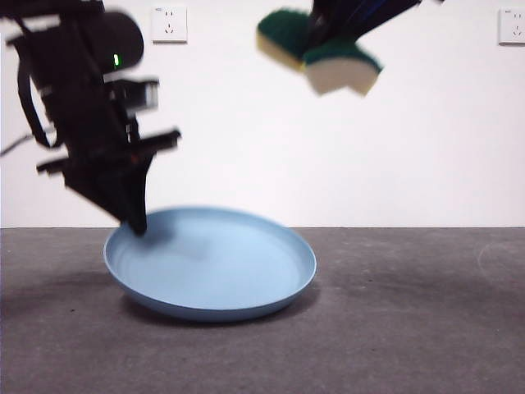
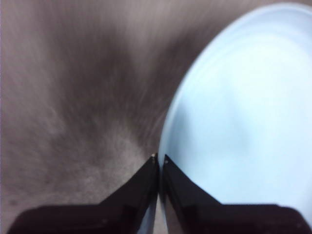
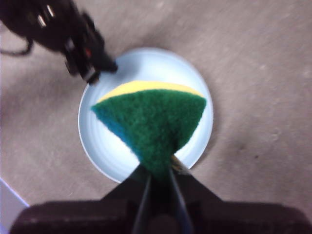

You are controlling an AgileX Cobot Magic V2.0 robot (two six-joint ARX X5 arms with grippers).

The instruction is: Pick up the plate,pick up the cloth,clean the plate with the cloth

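High over the plate point(image 3: 102, 151), right end effector point(image 3: 158, 170) squeezing cloth point(image 3: 151, 122); left end effector point(image 2: 159, 158) clenched at rim.

plate point(image 1: 210, 267) on worktop point(image 1: 410, 328) | left tool point(image 2: 159, 158) at plate's left rim, clamped onto it | cloth point(image 1: 318, 51) in right tool point(image 3: 158, 170), high above plate | wall sockets point(image 1: 169, 24) behind

A grey, felt-like desk point(image 1: 410, 328) fills the lower part of the front view. Behind it stands a plain white wall point(image 1: 410, 139) with two white sockets, one point(image 1: 169, 24) high on the left and another point(image 1: 512, 26) at the right edge.
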